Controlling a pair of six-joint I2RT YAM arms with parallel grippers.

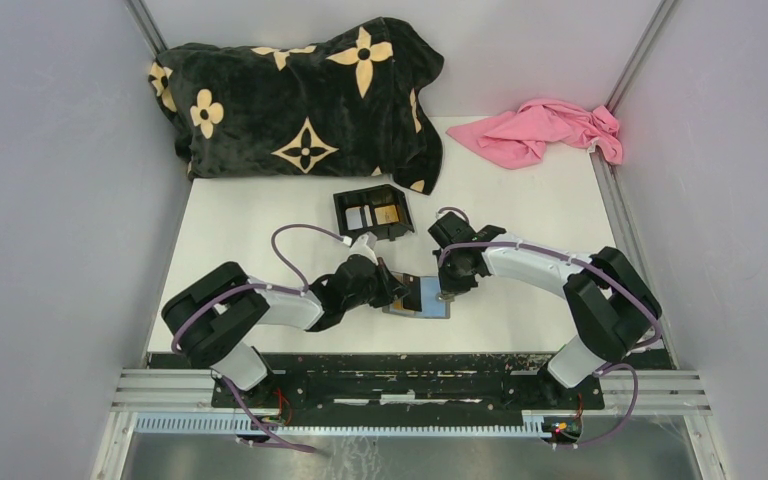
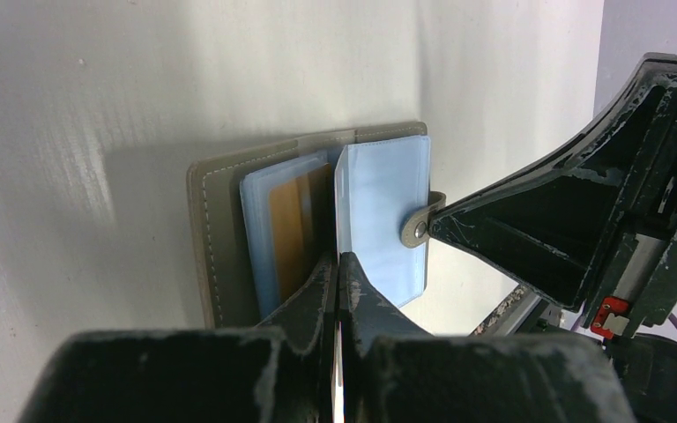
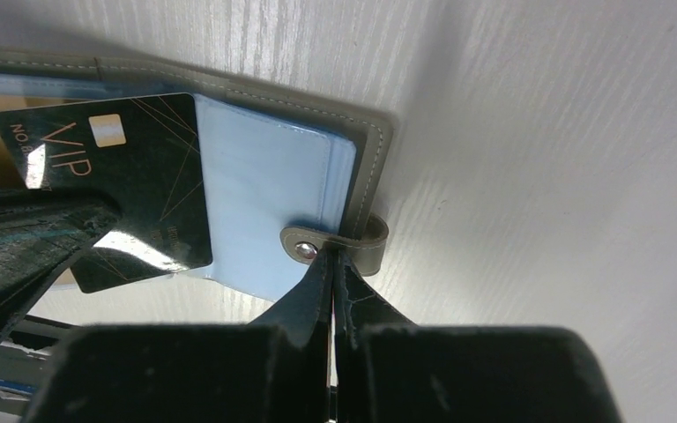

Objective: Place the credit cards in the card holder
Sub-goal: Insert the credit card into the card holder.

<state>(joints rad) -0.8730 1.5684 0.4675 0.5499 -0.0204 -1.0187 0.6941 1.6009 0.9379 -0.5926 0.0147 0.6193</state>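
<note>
Credit cards: black card (image 3: 123, 185) clamped in left gripper (image 2: 337, 260), hanging over card holder's (image 3: 229, 88) blue sleeves, not yet slotted. Right gripper (image 3: 331, 260) clenched on clasp tab (image 3: 353, 242) at holder's right edge, apparently steadying it. Holder lies open on table (image 1: 260, 220). 1 gold card (image 2: 295, 220) already sleeved in holder's left page. Silvery card (image 1: 357, 216) and second gold card (image 1: 387, 213) wait in black box (image 1: 370, 192) beyond holder. Judged: early-to-middle stage.

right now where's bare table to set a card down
Bare table lies left of the black box, below the blanket, and right of the box toward the pink cloth. Crowded: near centre, where left gripper and right gripper meet at the card holder.
</note>
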